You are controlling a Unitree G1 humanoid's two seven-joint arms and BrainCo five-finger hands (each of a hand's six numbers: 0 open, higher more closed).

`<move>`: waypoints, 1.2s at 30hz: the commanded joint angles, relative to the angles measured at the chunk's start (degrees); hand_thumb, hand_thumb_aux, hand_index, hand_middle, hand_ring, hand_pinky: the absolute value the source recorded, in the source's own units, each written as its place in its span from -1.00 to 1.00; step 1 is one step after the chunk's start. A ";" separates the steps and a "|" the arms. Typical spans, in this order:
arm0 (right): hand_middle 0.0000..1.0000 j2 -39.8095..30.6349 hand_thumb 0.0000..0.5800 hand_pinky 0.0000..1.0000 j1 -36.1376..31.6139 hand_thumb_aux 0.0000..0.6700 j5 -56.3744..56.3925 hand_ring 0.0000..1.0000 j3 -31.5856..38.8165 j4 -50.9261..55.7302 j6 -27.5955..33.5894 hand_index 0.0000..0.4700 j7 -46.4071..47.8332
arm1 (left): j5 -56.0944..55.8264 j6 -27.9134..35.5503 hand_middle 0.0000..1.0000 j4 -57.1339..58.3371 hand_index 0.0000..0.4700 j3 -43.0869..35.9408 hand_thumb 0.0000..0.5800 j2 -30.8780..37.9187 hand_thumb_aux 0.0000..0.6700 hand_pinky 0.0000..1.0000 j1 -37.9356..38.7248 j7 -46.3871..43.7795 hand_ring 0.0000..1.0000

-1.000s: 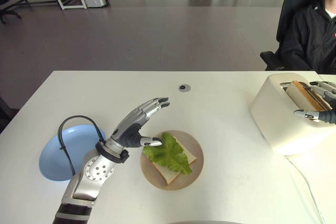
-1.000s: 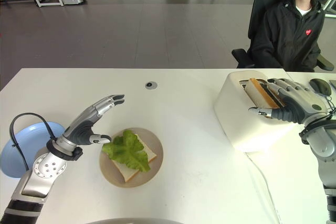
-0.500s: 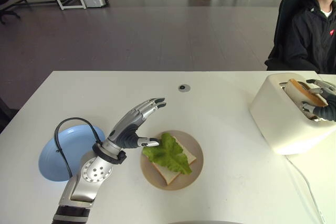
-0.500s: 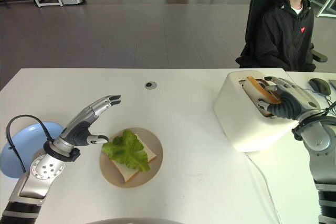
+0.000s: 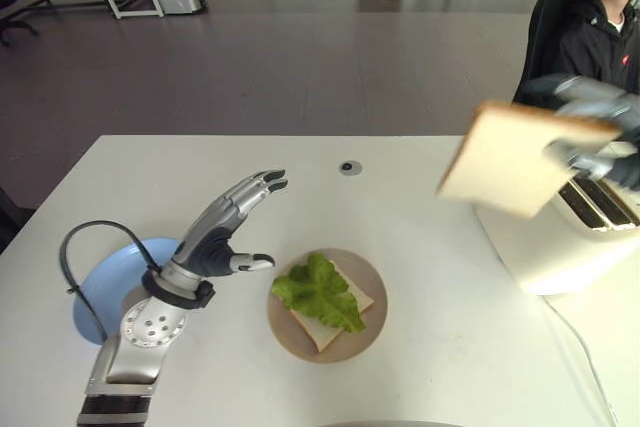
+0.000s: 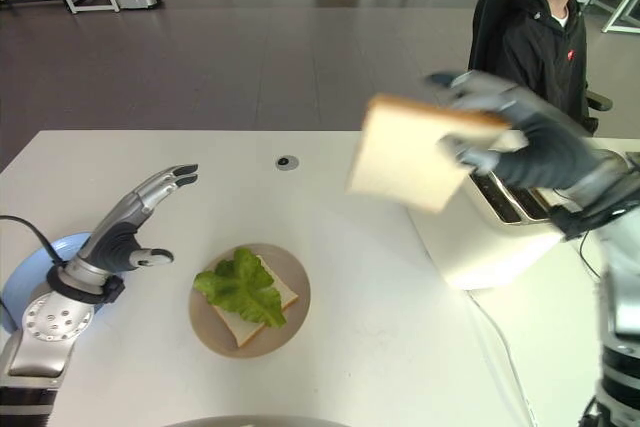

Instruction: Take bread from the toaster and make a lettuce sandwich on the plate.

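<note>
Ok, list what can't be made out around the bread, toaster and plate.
Right hand on the held bread slice: motion-blurred in both views, finger placement unreadable.
Toaster slots: partly behind that hand, cut off at the left eye view's right edge.
Lower slice on the plate: mostly under the lettuce.

lettuce (image 5: pixel 318 295) grn | bread slice (image 5: pixel 508 159) lt tan | plate (image 5: pixel 356 343) beige | toaster (image 5: pixel 540 257) cream | side dish (image 5: pixel 95 299) blue

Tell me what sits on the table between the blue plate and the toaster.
The tan plate, carrying a bread slice topped with lettuce, lies between the blue plate and the toaster; otherwise bare tabletop. The left eye view shows it.
</note>
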 commanded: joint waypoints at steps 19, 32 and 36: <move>-1.00 30.06 1.00 -1.00 -23.30 1.00 -21.74 -1.00 40.70 43.24 -15.44 1.00 14.61 | 5.23 -7.48 -1.00 -12.10 -1.00 -0.20 -1.00 6.85 -1.00 -1.00 14.08 -14.81 -1.00; -1.00 33.00 1.00 -1.00 -27.09 1.00 -27.40 -1.00 40.99 52.31 -14.38 1.00 12.92 | 7.84 -8.96 -1.00 -10.50 -1.00 0.34 -1.00 7.04 -1.00 -1.00 14.26 -13.26 -1.00; -1.00 34.36 1.00 -1.00 -27.02 1.00 -29.41 -1.00 41.98 54.34 -13.90 1.00 12.00 | 14.30 -8.35 -1.00 -8.43 -1.00 -1.83 -1.00 6.67 -1.00 -1.00 13.40 -13.34 -1.00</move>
